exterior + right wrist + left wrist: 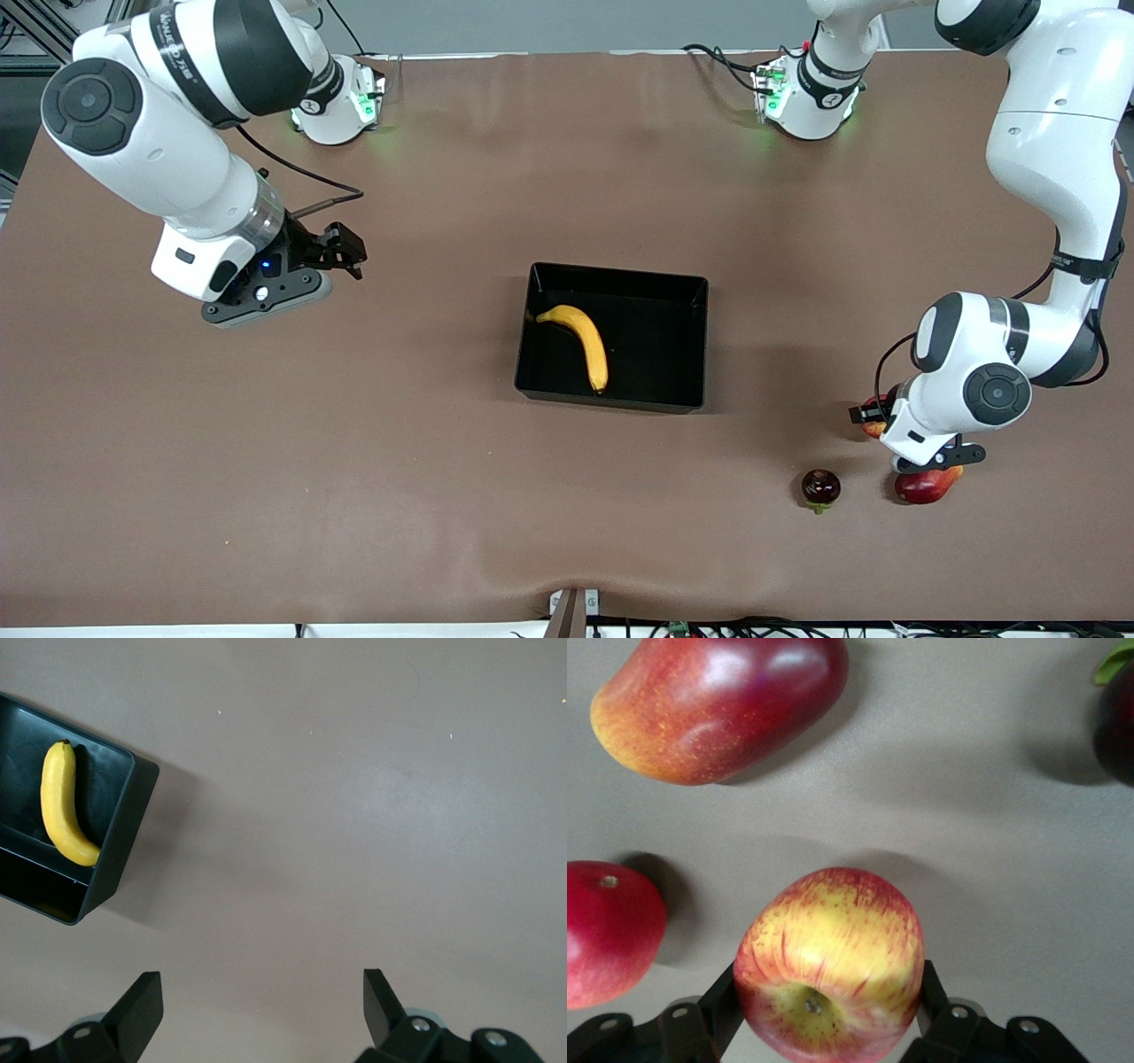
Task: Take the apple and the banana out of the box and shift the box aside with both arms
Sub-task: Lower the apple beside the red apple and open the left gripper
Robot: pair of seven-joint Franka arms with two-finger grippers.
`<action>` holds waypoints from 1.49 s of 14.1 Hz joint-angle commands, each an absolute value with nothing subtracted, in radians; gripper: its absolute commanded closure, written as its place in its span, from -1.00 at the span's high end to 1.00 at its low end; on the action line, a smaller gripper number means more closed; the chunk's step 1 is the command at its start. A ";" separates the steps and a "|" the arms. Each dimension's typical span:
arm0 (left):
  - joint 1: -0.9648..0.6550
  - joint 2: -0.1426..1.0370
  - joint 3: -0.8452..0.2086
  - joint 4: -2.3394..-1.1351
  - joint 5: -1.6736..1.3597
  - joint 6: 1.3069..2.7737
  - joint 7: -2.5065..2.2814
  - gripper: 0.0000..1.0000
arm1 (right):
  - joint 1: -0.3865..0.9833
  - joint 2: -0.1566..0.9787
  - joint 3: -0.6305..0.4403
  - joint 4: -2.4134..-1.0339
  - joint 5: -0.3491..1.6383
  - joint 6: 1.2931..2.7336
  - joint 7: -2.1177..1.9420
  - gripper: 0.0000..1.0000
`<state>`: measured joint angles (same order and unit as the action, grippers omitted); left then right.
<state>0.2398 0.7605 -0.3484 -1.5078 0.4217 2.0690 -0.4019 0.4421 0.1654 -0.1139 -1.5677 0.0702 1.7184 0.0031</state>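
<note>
Apple [830, 963] clamped in my left tool [830, 1014], low over desk [443, 496] among other fruit, well apart from box [611, 399]; set down gently beside mango [718, 704], then release. Banana [580, 341] in box; my right tool [263, 1010] wide, waiting over bare desk

Front on, losing most of the left gripper [828, 997] under its own wrist. Catching just a red-orange sliver [873, 425] poking out there: apple or red fruit, cannot tell. Seeing most of the mango [926, 486], tucked under that same wrist.

Over to the left wrist view: apple [833, 961] clipped at the frame edge and sitting between both fingers [722, 1001]. Mango, red fruit [607, 943] and dark fruit [1118, 722] all cut by the frame too.

On the right wrist view, getting only one end of the box [120, 828], sliced off at the edge.
</note>
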 commanded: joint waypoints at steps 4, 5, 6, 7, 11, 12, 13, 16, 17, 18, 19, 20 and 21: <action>0.252 0.794 -0.351 -1.499 0.488 2.111 -0.350 -1.00 | 0.460 0.204 -0.124 -1.569 0.121 1.761 0.020 1.00; 0.252 0.805 -0.351 -1.499 0.511 2.120 -0.350 -1.00 | 0.462 0.206 -0.124 -1.569 0.121 1.764 0.020 1.00; 0.252 0.814 -0.351 -1.499 0.515 2.128 -0.350 -1.00 | 0.462 0.212 -0.124 -1.569 0.121 1.769 0.020 1.00; 0.252 0.821 -0.351 -1.499 0.517 2.137 -0.350 -0.92 | 0.462 0.215 -0.124 -1.569 0.123 1.778 0.020 1.00; 0.245 0.822 -0.351 -1.500 0.514 2.138 -0.354 1.00 | 0.474 0.233 -0.124 -1.568 0.147 1.786 0.023 1.00; 0.242 0.809 -0.357 -1.500 0.514 2.137 -0.362 1.00 | 0.482 0.236 -0.124 -1.568 0.150 1.786 0.023 1.00; 0.244 0.796 -0.367 -1.500 0.514 2.128 -0.362 1.00 | 0.485 0.238 -0.124 -1.566 0.150 1.789 0.029 1.00; 0.244 0.729 -0.426 -1.497 0.503 2.030 -0.367 1.00 | 0.492 0.250 -0.124 -1.566 0.152 1.812 0.051 1.00; 0.244 0.701 -0.455 -1.497 0.500 1.991 -0.373 1.00 | 0.497 0.256 -0.124 -1.566 0.150 1.812 0.051 1.00; 0.244 0.675 -0.487 -1.497 0.499 1.955 -0.388 1.00 | 0.497 0.258 -0.124 -1.566 0.150 1.816 0.051 1.00; 0.244 0.655 -0.532 -1.497 0.494 1.916 -0.423 1.00 | 0.499 0.264 -0.124 -1.566 0.152 1.828 0.051 1.00; 0.242 0.638 -0.575 -1.497 0.492 1.879 -0.464 1.00 | 0.500 0.267 -0.124 -1.566 0.152 1.835 0.051 1.00; 0.241 0.629 -0.621 -1.497 0.492 1.853 -0.512 1.00 | 0.500 0.276 -0.124 -1.566 0.152 1.839 0.051 1.00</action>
<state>0.2421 0.6731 -0.5587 -1.4744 0.4923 1.9062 -0.4425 0.4862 0.2632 -0.1135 -1.5688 0.1378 1.8257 0.0330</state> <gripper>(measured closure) 0.000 0.000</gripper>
